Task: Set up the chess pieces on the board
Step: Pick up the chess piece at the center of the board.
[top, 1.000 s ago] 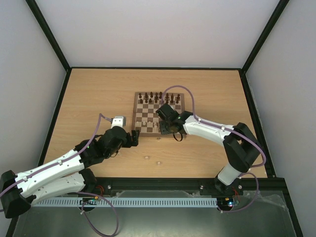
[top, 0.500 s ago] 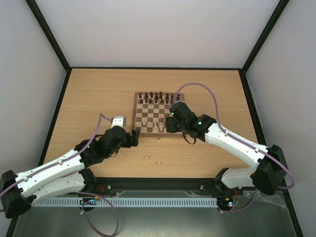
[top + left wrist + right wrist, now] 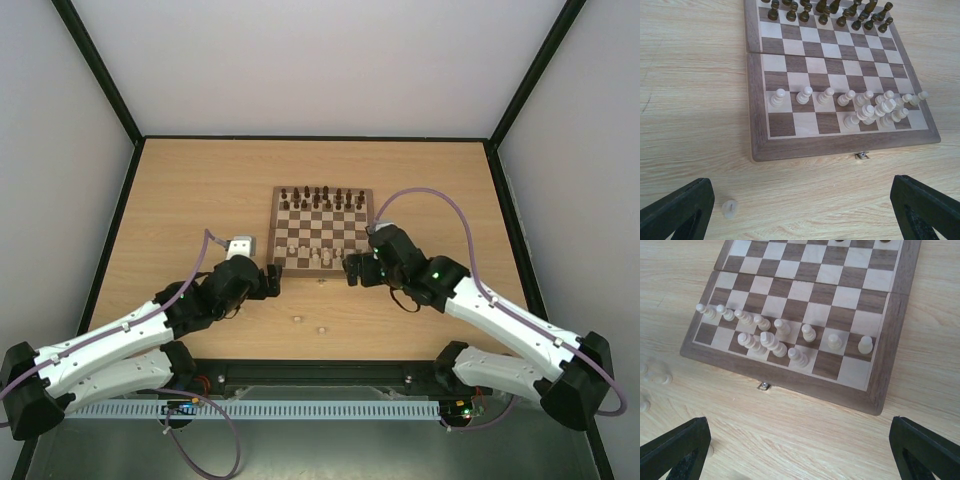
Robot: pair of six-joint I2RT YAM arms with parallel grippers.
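— Any writing you can make out from where you stand?
— None. The square wooden chessboard with dark brown and cream squares [image 3: 805, 65] has a plain brown border, with no letters or numbers I can read.
— And on the machines?
— Nothing legible on the white-shelled left arm [image 3: 110, 345] or the white-shelled right arm [image 3: 500, 315]. There are only small green lights [image 3: 437, 271].

Cream chess pieces [image 3: 867, 107] upright, crowded on near two rows of board [image 3: 754, 105]; several stray pieces on the table off it.
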